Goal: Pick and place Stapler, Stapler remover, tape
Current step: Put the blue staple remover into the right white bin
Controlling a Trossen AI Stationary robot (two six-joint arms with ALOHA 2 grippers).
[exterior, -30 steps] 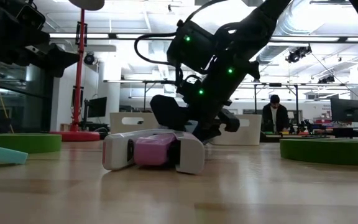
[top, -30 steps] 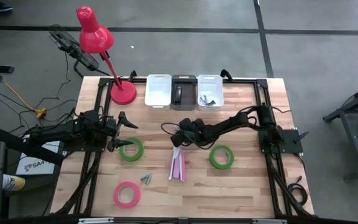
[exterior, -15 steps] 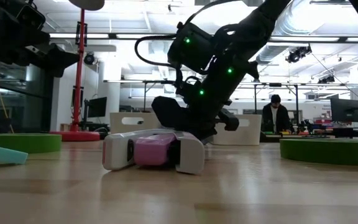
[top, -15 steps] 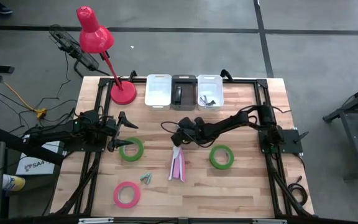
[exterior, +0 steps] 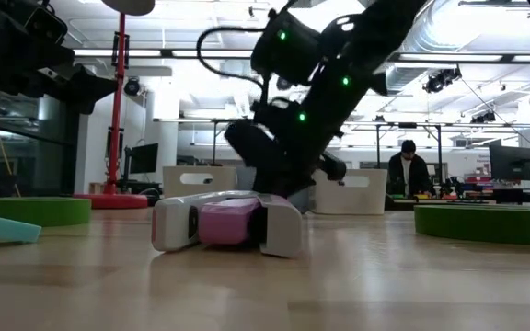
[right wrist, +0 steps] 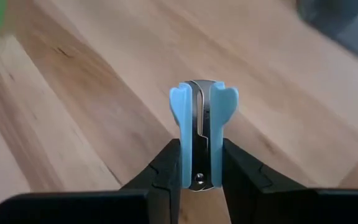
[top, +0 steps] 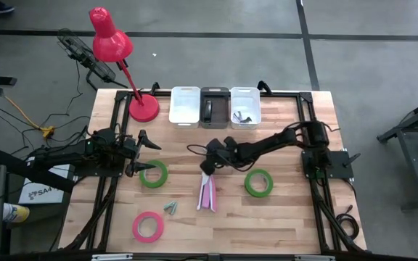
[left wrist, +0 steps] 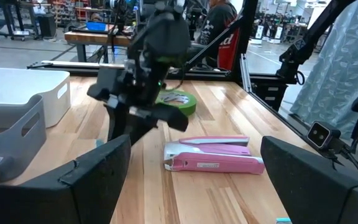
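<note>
Right gripper (right wrist: 201, 180) is pinched on a blue stapler remover (right wrist: 202, 134), raised near the table (top: 296, 217) centre, just beyond the stapler's far end. Left gripper (top: 145, 156) waits spread wide near the left edge, beside a green tape roll (top: 153, 174).

We judge the task early to midway. Three bins line the far edge: the white bin (top: 184, 106) appears empty, the grey bin (top: 214, 107) holds a dark item, the right bin (top: 244, 108) holds small pieces. Outstanding on the table are the pink stapler (top: 207, 193) at centre, a second green roll (top: 258, 183) right of it, the pink roll (top: 148, 226) near the front-left corner, and a second remover (top: 170, 208) beside it.

We cannot identify the bin contents.
</note>
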